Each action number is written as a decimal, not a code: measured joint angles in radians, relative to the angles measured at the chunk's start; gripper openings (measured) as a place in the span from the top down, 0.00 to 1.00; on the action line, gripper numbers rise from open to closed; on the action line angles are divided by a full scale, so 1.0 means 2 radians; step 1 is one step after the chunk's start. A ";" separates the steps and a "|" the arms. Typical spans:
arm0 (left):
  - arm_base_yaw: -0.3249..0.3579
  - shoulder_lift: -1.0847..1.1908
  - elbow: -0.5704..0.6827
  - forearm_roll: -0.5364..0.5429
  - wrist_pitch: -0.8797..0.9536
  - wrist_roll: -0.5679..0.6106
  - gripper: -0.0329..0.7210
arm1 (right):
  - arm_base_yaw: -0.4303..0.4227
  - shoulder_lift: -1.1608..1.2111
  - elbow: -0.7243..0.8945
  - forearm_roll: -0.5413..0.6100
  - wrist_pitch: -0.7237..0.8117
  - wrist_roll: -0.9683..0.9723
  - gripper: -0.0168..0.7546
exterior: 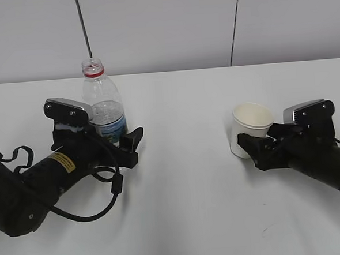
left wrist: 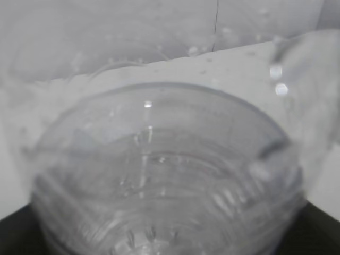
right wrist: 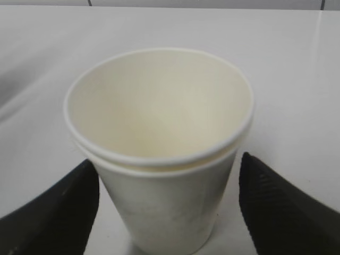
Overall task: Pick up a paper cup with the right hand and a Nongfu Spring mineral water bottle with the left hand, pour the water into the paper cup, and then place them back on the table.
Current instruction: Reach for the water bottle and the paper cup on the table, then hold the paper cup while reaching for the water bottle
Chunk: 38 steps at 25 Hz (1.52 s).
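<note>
Both arms low over the table, each at its own object.

Cup stands upright, right of centre, mouth open and empty. Right wrist view shows what looks like two rolled rims, one nested in the other. Right hand comes in from the right edge; its fingers flank the lower cup wall on both sides. A slim gap shows on each side, so the jaws are spread around the cup, not yet pinching.

Bottle stands upright left of centre, cap off, red neck ring showing, water partway up. Left hand reaches from the lower left, fingers either side of the bottle's lower body. Left wrist view is filled by blurred clear plastic; contact cannot be told.

Key relation: both long axes vertical, each object lying between its own hand's fingers, bottle well apart from cup. Likely next need: close, then lift.
</note>
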State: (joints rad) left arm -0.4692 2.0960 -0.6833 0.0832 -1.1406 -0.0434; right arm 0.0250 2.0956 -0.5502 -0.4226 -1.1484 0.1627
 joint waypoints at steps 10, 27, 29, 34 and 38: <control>0.000 0.000 0.000 0.000 0.000 0.000 0.17 | 0.000 0.029 -0.043 -0.040 0.000 0.001 0.19; 0.000 0.000 0.000 0.000 0.000 0.000 0.17 | 0.012 0.050 -0.077 -0.048 0.000 0.010 0.18; 0.000 0.000 0.000 0.000 0.000 0.000 0.17 | 0.014 0.050 -0.077 -0.048 0.000 0.013 0.18; 0.000 0.000 0.000 0.000 0.000 0.000 0.17 | 0.018 0.050 -0.077 -0.048 0.000 0.014 0.17; 0.000 0.000 0.000 0.000 0.000 0.000 0.17 | 0.018 0.050 -0.081 -0.048 0.000 0.014 0.17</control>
State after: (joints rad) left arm -0.4692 2.0960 -0.6833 0.0835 -1.1406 -0.0434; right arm 0.0603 2.1948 -0.7132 -0.5196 -1.1484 0.1916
